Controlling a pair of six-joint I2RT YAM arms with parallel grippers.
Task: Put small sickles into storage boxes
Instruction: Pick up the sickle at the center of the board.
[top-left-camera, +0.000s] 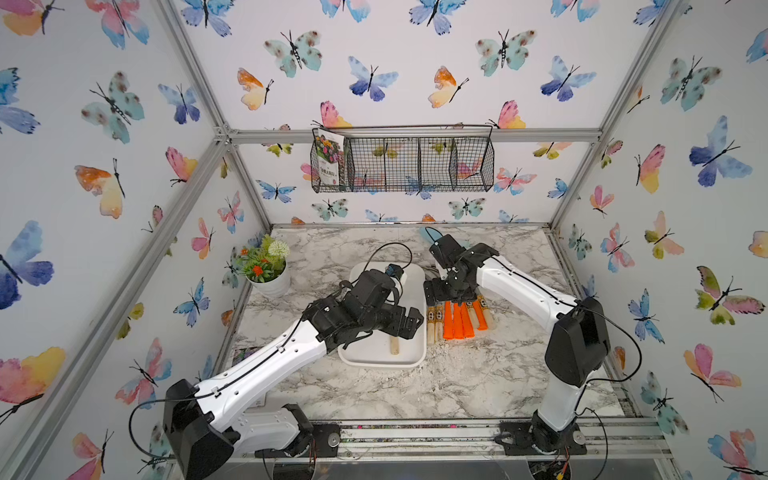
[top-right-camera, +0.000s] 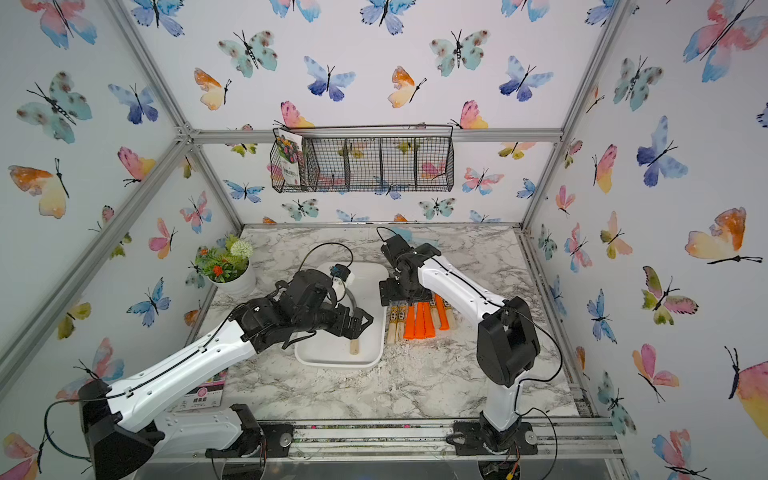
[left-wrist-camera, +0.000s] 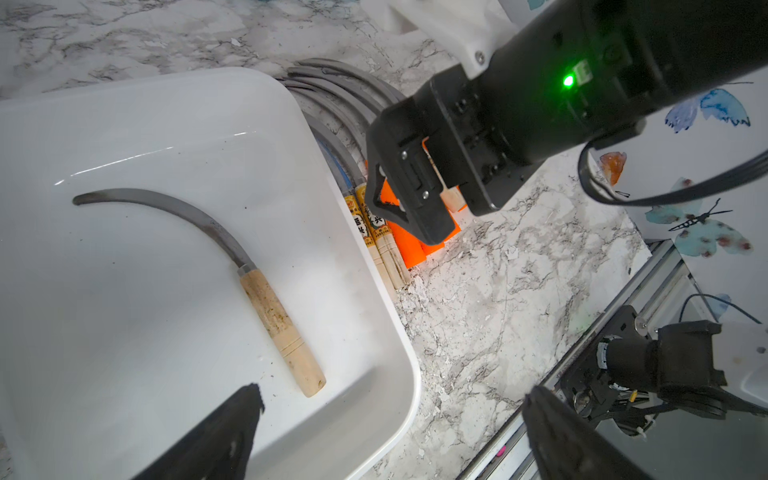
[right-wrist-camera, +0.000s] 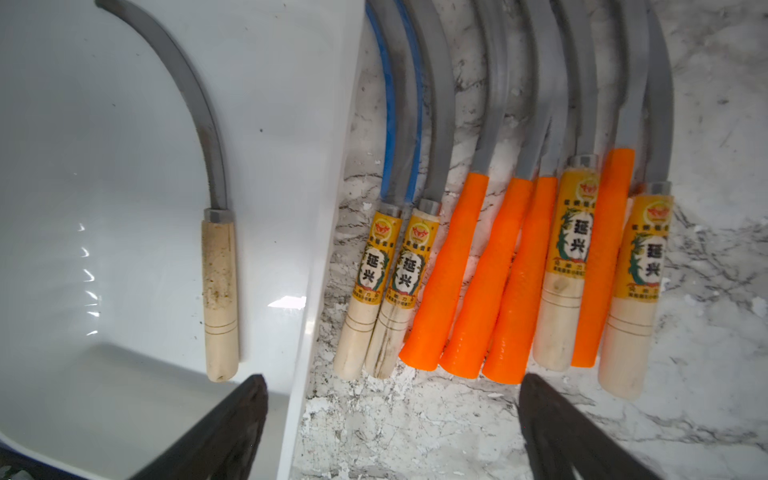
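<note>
Flowerpot (top-left-camera: 272, 286) near tray (top-left-camera: 372, 353) — basket (top-left-camera: 436, 166) behind

Tray (top-left-camera: 382, 365): middle hidden under the left arm (top-left-camera: 357, 309) in both top views.
Sickle inside the tray (top-left-camera: 394, 345): only the handle's end shows; blade under the arm.
Sickles beside the tray (top-left-camera: 457, 322): blades under the right gripper (top-left-camera: 451, 296); tips cut off in the right wrist view.
Handle labels (top-left-camera: 432, 316): too small to read from above.

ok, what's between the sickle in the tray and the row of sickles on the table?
Bare tray floor, then its raised wall; nothing else. The right wrist view shows it.
</note>
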